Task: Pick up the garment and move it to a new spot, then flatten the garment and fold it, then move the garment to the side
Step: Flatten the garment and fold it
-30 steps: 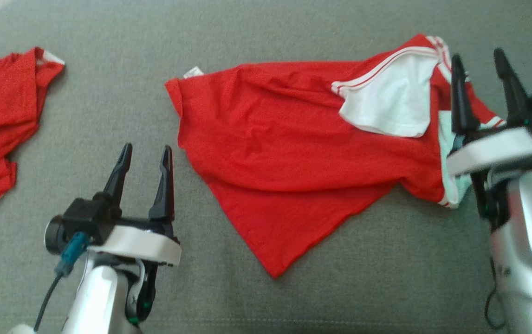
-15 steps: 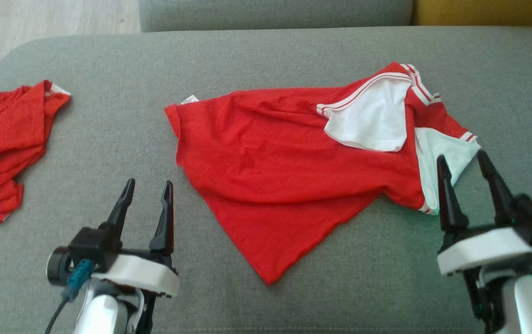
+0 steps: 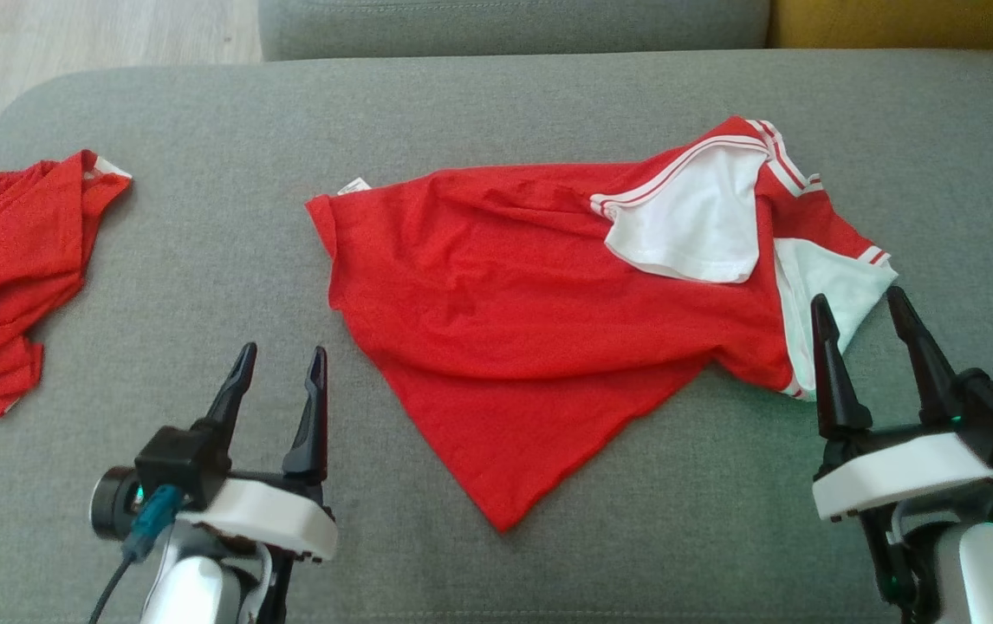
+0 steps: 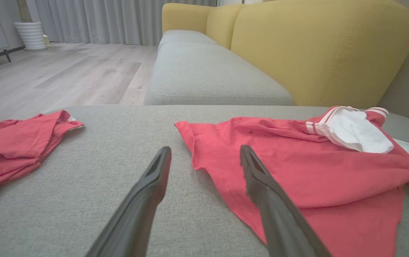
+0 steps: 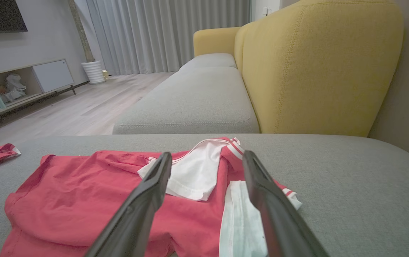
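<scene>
Both grippers stood wide open and empty. The right gripper (image 3: pixel 856 296) hung with its fingertips at the edge of the shirt's (image 3: pixel 531 312) white sleeve (image 3: pixel 847 276), which lay at its twelve o'clock; whether they touched cloth I could not tell. The left gripper (image 3: pixel 282 349) was over bare cushion (image 3: pixel 462 104), with the shirt apart at its two o'clock. The shirt lay crumpled mid-cushion, its long axis roughly nine to three in the head view, sleeves at three. A second red garment (image 3: pixel 3 260) sat well apart at the left gripper's ten o'clock. The right arm looked nearer.
</scene>
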`<state>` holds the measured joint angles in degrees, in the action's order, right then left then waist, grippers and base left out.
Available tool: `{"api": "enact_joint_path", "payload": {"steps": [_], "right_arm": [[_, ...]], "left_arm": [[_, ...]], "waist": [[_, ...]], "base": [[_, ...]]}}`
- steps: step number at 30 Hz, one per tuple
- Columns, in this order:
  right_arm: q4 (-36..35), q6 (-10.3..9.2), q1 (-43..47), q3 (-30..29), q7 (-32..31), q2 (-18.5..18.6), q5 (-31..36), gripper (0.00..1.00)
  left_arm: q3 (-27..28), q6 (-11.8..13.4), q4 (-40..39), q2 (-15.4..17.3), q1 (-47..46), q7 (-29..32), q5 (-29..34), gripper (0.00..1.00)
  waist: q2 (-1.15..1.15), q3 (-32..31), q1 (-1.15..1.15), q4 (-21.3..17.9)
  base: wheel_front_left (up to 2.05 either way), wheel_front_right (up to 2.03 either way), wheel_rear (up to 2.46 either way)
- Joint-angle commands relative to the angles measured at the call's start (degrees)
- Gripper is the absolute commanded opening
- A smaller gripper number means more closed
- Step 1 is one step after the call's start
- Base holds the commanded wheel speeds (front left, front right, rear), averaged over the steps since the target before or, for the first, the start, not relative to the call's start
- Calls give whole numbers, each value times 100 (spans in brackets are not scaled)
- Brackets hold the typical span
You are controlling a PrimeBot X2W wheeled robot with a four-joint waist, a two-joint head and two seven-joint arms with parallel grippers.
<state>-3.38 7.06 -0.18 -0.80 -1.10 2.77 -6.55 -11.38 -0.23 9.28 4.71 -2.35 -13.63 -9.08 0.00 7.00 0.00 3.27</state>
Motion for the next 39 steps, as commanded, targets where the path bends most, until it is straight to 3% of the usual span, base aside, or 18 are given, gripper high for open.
{"api": "enact_joint_path", "payload": {"steps": [1, 8, 21, 22, 23, 28, 33, 39], "right_arm": [[-222, 43, -121, 134, -18, 15, -21, 100], [-300, 43, -234, 205, -14, 12, -95, 100], [-156, 43, -509, 335, 138, 11, -272, 100], [-139, 43, -513, 326, 157, 11, -301, 100], [-126, 43, -517, 321, 169, 11, -328, 100], [-83, 43, -528, 279, 204, 11, -388, 100], [-72, 43, -522, 175, 236, 11, -436, 100], [-41, 43, -601, 206, 246, 11, -493, 100]], "left_arm": [[160, 42, -197, 81, -144, 43, -7, 100], [-81, -230, 138, -5, -641, 389, -265, 100], [-252, -540, 2100, -102, -1748, 1122, -928, 100], [-265, -575, 2206, -105, -1785, 1177, -1014, 64], [-257, -605, 2267, -109, -1817, 1173, -1118, 0], [-240, -646, 2356, 18, -1925, 947, -1195, 0], [-30, -515, 2250, 281, -2115, 585, -1163, 0], [129, -376, 2279, 677, -2596, 588, -1061, 0]], "waist": [[0, 12, 0, 5], [0, 257, 0, 10], [0, 764, 0, -417], [0, 771, 0, -436], [0, 777, 0, -453], [0, 780, 0, -506], [0, 789, 0, -519], [0, 856, 0, -649]], "base": [[0, 0, 0], [0, 0, 0], [0, 0, 0], [0, 0, 0], [0, 0, 0], [0, 0, 0], [0, 0, 0], [0, 0, 0]]}}
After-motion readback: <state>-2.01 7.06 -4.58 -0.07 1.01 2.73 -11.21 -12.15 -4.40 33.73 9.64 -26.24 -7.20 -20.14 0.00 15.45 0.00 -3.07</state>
